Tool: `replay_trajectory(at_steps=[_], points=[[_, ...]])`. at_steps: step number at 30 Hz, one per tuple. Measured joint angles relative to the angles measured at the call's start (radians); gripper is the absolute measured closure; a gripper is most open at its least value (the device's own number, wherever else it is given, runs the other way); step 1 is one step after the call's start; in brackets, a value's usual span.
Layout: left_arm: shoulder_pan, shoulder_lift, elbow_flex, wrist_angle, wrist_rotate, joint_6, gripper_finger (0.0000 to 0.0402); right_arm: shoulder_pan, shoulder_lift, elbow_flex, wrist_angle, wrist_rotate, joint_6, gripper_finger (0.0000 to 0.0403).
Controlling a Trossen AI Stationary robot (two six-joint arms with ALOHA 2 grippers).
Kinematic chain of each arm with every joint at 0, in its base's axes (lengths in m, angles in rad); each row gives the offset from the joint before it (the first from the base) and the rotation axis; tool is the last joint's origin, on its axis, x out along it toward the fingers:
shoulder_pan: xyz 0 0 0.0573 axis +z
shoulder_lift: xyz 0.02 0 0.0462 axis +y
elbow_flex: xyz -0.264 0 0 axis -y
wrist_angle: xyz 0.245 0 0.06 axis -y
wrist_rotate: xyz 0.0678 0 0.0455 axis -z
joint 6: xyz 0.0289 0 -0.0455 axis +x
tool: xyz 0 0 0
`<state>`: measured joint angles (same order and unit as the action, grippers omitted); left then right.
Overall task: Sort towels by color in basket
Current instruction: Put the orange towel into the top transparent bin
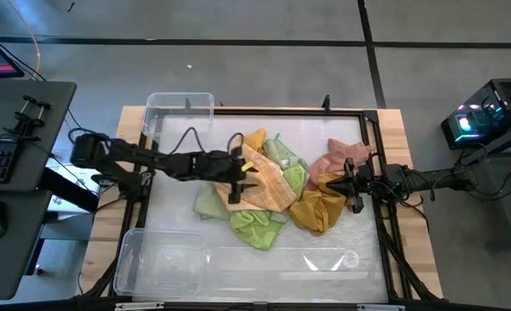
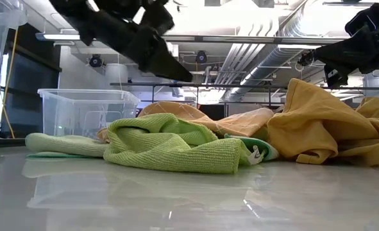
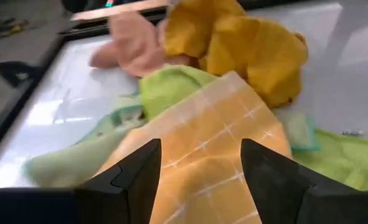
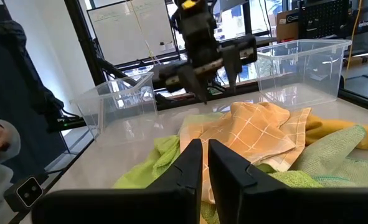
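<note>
A pile of towels lies in the middle of the table. It holds a peach-orange checked towel, a lime green one, a pale green one, a mustard yellow one and a salmon pink one. My left gripper is open and hovers above the peach-orange towel, clear of the pile in the low view. My right gripper is shut and empty, raised beside the mustard towel; in the right wrist view it faces the pile.
A clear plastic bin stands at the table's far left corner, and another at the near left. A black frame runs round the work surface. A person's sleeve and hand show beyond the table.
</note>
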<state>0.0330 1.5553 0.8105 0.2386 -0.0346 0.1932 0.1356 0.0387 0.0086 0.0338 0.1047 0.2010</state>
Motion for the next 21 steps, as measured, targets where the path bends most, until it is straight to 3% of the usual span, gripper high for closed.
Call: replay_trajectory(at_steps=[6, 10, 14, 19, 21], points=[[0.014, 0.102, 0.003, -0.041, -0.005, 0.045, 0.0198, 0.0, 0.0, 0.0, 0.0, 0.0, 0.0, 0.038], [0.028, 0.157, 0.003, -0.044, -0.103, 0.039, 0.0222, 0.0, 0.0, 0.0, 0.0, 0.0, 0.0, 0.038], [0.033, 0.192, 0.004, -0.032, -0.156, 0.073, 0.027, 0.0, 0.0, 0.0, 0.0, 0.0, 0.0, 0.038], [0.021, 0.197, 0.004, -0.048, -0.161, 0.142, 0.0373, 0.0, 0.0, 0.0, 0.0, 0.0, 0.0, 0.038], [0.013, 0.174, 0.01, -0.068, -0.165, 0.156, 0.0392, 0.0, 0.0, 0.0, 0.0, 0.0, 0.0, 0.038]])
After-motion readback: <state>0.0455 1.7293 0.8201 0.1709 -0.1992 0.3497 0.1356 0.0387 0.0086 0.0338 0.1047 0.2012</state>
